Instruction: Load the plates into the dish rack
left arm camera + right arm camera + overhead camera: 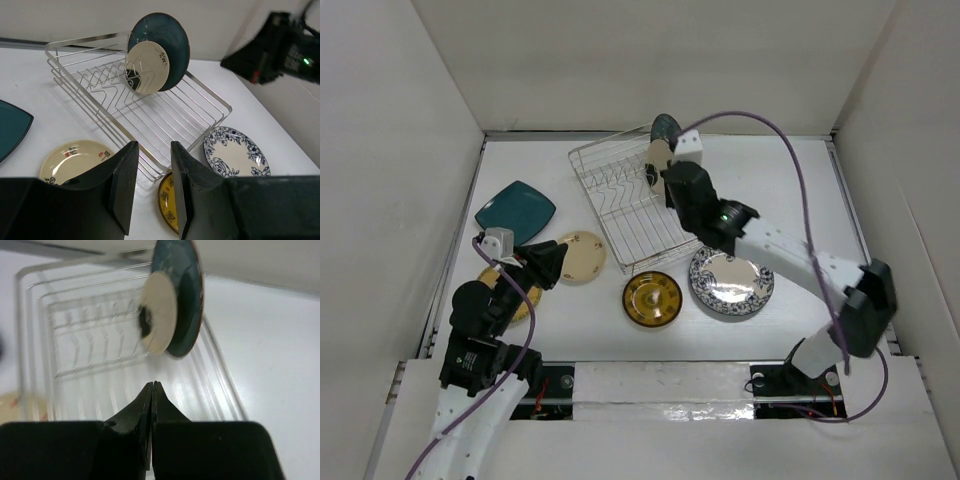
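Gold-brown and glossy, the nearest plate (652, 298) lies flat on the desk (790, 180) just before the dish rack (620, 205). The blue-and-white patterned plate (730, 283) is to its right and a decorated cream plate (582, 256) to its left. The left pincer (153, 150) hovers high by that cream one, jaws part spread and holding nothing. A yellowish plate (519, 306) shows partly beneath that arm. Farther left sits the teal rounded-square plate (515, 211). Upright at the rack's far end stand a small cream plate (658, 155) and, behind it, the dark teal round plate (667, 128). The right pincer (151, 390), pressed together and empty, hangs above the rack near them. I judge two plates loaded and five left. The desk is plain white, with pale walls (650, 60) on three sides.
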`<state>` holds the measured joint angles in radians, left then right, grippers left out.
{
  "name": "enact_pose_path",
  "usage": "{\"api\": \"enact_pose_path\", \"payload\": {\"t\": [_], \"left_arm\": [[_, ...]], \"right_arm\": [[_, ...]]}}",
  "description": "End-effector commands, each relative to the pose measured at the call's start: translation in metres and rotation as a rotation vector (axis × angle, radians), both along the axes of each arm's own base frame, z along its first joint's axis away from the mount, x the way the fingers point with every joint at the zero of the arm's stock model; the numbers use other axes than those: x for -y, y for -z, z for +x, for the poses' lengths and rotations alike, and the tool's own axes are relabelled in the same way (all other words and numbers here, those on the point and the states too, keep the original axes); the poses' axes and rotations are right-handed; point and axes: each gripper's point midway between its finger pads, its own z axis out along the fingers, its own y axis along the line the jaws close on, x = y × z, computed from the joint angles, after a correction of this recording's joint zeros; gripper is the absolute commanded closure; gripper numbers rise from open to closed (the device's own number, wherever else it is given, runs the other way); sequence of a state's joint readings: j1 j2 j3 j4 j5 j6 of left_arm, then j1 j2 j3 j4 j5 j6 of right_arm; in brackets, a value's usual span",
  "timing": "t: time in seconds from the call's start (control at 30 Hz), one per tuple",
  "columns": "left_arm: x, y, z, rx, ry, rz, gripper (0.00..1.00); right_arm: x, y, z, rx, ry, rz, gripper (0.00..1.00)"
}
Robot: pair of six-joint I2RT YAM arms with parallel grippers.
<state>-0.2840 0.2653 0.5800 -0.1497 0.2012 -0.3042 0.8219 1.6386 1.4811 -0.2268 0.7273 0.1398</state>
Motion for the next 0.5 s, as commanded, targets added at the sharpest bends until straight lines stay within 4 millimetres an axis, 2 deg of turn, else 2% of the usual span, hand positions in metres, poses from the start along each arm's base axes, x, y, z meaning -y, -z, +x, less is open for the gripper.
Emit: {"api": "enact_pose_path", "payload": {"t": [0.0,0.07,0.13,0.2,0.23,0.3,0.33,0.47], "left_arm": [[-0.001,-0.017,-0.004,0.075,0.008,-0.009,0.71],[0.000,-0.019,-0.005,0.081,0.011,-0.010,0.71],[-0.001,-0.020,-0.006,0.087,0.009,-0.012,0.71],[-0.001,-0.022,-0.008,0.094,0.011,-0.016,0.71],[-0.001,-0.022,-0.008,0.097,0.012,-0.016,0.71],[-0.001,-0.022,-0.008,0.097,0.011,-0.015,0.71],[-0.001,-0.022,-0.008,0.097,0.012,-0.015,0.71],[-0.002,-0.023,-0.009,0.104,0.009,-0.019,0.71]], "right_arm": [[-0.021,0.045,-0.061,-0.160,-0.156,0.254,1.00],[-0.023,0.075,-0.099,-0.269,-0.216,0.299,1.00],[-0.009,0.105,-0.139,-0.374,-0.214,0.361,0.97],[-0.013,0.125,-0.179,-0.464,-0.287,0.453,0.71],[-0.015,0.132,-0.189,-0.495,-0.306,0.484,0.59],[-0.018,0.147,-0.207,-0.548,-0.323,0.532,0.44],[-0.014,0.163,-0.215,-0.593,-0.298,0.560,0.43],[-0.017,0.187,-0.229,-0.672,-0.271,0.602,0.44]]}}
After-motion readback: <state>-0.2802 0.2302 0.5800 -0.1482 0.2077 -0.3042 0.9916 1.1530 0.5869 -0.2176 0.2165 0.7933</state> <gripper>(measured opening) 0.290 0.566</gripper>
